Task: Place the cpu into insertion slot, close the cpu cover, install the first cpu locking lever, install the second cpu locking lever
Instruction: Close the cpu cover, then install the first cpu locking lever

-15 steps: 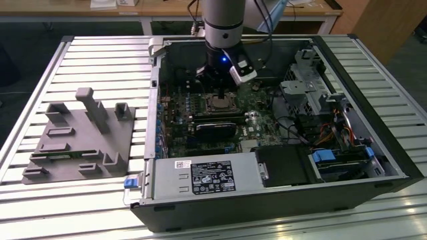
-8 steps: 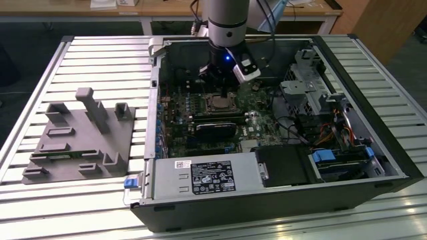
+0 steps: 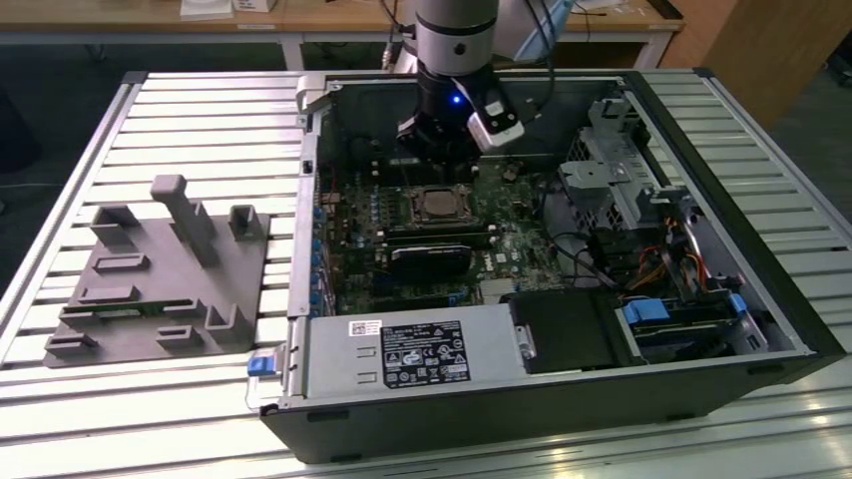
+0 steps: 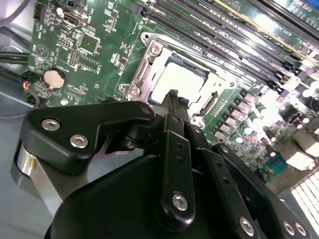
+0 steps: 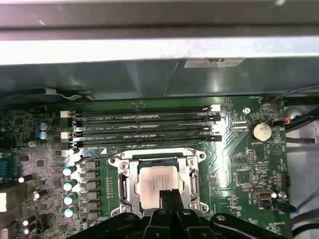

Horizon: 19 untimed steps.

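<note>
The cpu (image 5: 157, 180) lies flat in the insertion slot (image 5: 130, 191), its silver top showing; in the second wrist view the cpu (image 4: 180, 81) is just past my fingertips. The shiny cpu cover (image 5: 127, 172) lies down around the chip as a metal frame, also seen as the cpu cover (image 4: 145, 69). My gripper (image 5: 169, 195) hangs over the chip's near edge, its two black fingers pressed together with nothing between them. In the exterior view the gripper (image 3: 429, 160) hovers just behind the socket with the cpu (image 3: 438, 205), inside the open computer case.
Long black memory slots (image 5: 144, 127) run beside the socket and a coin battery (image 5: 260, 130) sits nearby. A black card (image 3: 433, 251), power supply (image 3: 413, 349) and drive cage (image 3: 626, 175) crowd the case. A grey fixture block (image 3: 160, 274) stands at the exterior view's left.
</note>
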{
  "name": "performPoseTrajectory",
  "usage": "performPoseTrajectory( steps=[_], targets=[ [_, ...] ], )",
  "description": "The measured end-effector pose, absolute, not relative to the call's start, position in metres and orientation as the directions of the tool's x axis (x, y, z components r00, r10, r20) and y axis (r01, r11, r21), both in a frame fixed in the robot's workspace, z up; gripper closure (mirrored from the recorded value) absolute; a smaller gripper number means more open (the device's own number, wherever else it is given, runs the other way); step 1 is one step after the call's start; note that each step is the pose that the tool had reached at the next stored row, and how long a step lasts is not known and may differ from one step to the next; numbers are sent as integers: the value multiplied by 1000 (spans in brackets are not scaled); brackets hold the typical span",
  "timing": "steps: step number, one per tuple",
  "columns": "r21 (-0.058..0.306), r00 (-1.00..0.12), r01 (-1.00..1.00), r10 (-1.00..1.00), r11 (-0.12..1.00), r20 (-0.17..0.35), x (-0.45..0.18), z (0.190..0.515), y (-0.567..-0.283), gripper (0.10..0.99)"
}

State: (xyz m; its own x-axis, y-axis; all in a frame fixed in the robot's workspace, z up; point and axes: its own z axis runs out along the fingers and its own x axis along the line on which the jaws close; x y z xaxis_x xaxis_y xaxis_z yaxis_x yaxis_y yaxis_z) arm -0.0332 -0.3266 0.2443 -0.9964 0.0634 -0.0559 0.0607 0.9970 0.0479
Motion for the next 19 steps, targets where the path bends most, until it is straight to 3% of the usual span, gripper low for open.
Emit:
performPoseTrajectory(
  steps=[19],
  targets=[
    [48,-996,61,63,997,-56,-40,246,-327,980]
  ],
)
